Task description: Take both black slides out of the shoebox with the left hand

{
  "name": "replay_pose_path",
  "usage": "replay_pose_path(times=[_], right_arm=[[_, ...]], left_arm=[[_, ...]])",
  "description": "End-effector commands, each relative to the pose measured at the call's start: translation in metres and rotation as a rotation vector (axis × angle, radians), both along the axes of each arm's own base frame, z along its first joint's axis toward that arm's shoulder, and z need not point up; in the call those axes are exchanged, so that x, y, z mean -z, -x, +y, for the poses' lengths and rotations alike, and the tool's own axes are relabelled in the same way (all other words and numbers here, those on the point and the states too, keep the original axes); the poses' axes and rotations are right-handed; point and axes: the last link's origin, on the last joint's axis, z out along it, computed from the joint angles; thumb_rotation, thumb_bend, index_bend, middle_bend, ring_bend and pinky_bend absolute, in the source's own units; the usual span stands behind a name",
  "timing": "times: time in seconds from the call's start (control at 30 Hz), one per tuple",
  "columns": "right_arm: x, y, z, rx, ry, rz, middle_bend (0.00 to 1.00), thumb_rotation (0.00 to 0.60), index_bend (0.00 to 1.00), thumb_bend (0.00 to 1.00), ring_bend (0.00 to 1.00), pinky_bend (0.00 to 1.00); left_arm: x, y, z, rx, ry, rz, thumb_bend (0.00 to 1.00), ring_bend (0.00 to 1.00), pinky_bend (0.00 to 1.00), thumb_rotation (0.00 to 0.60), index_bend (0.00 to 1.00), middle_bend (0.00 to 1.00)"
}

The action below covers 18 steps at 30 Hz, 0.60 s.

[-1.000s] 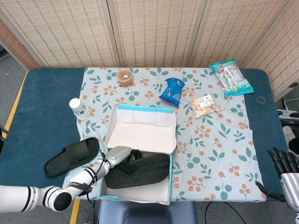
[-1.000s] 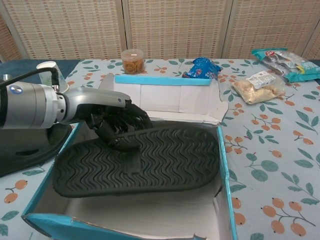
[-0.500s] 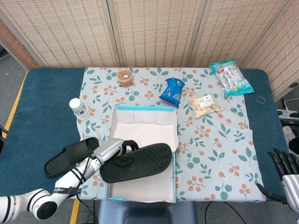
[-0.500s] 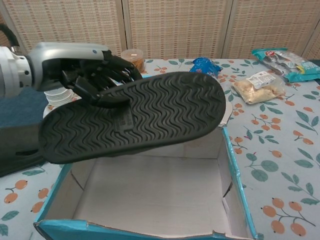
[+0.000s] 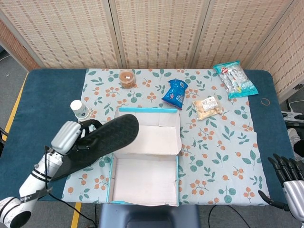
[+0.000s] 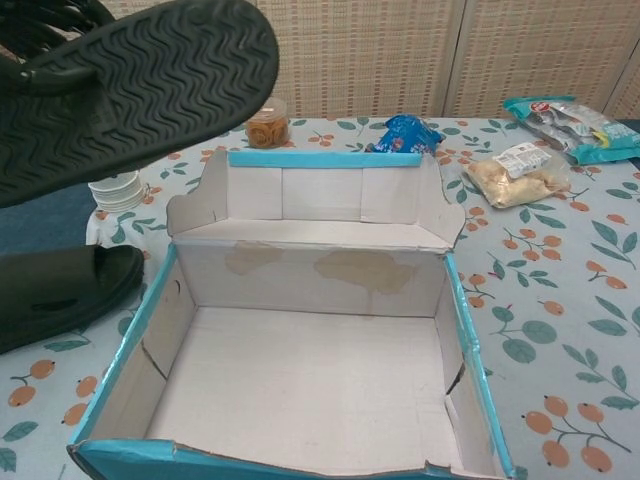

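Lifted clear now: the left robot hand (image 5: 66,136) grips the second black slide (image 5: 95,145) sole-up, up over the desk's left side, outside the shoebox (image 5: 145,161). First slide (image 6: 60,295) probably lies underneath. Right robot hand (image 5: 287,178) idles with its digits apart.

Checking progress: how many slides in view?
2. One slide is held up by the left hand, clear of the shoebox; the other slide lies on the table, left of it.

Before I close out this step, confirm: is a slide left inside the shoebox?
No, the shoebox shows only its bare cardboard floor.
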Motion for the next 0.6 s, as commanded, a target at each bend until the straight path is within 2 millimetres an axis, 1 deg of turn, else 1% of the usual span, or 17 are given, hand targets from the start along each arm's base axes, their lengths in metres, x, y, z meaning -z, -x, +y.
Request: replay_pose_path(times=[0.03, 0.17, 0.23, 0.33, 0.47, 0.6], right_arm=[[0.0, 0.0, 0.001, 0.0, 0.0, 0.002, 0.0, 0.401, 0.0, 0.16, 0.0, 0.0], [0.001, -0.001, 0.001, 0.0, -0.002, 0.007, 0.0, 0.403, 0.0, 0.16, 0.0, 0.0], [0.002, -0.001, 0.001, 0.001, -0.001, 0.01, 0.0, 0.403, 0.0, 0.16, 0.0, 0.0], [0.002, -0.001, 0.001, 0.005, -0.002, 0.012, 0.0, 0.401, 0.0, 0.16, 0.0, 0.0], [0.002, 0.0, 0.0, 0.01, -0.002, 0.01, 0.0, 0.401, 0.0, 0.16, 0.0, 0.0], [0.0, 0.001, 0.0, 0.013, 0.002, 0.008, 0.0, 0.402, 0.0, 0.16, 0.0, 0.0]], left_arm=[[-0.017, 0.053, 0.025, -0.063, -0.218, 0.178, 0.62, 0.69, 0.72, 0.6, 0.74, 0.76], [-0.024, 0.09, 0.048, -0.13, -0.326, 0.295, 0.62, 0.68, 0.71, 0.6, 0.73, 0.76], [-0.025, 0.104, 0.057, -0.153, -0.365, 0.348, 0.62, 0.69, 0.71, 0.6, 0.73, 0.76], [-0.024, 0.122, 0.065, -0.169, -0.411, 0.426, 0.62, 0.68, 0.71, 0.6, 0.73, 0.76], [-0.021, 0.14, 0.067, -0.174, -0.429, 0.514, 0.62, 0.68, 0.71, 0.6, 0.73, 0.76], [-0.02, 0.152, 0.058, -0.147, -0.435, 0.556, 0.62, 0.68, 0.71, 0.6, 0.73, 0.76]])
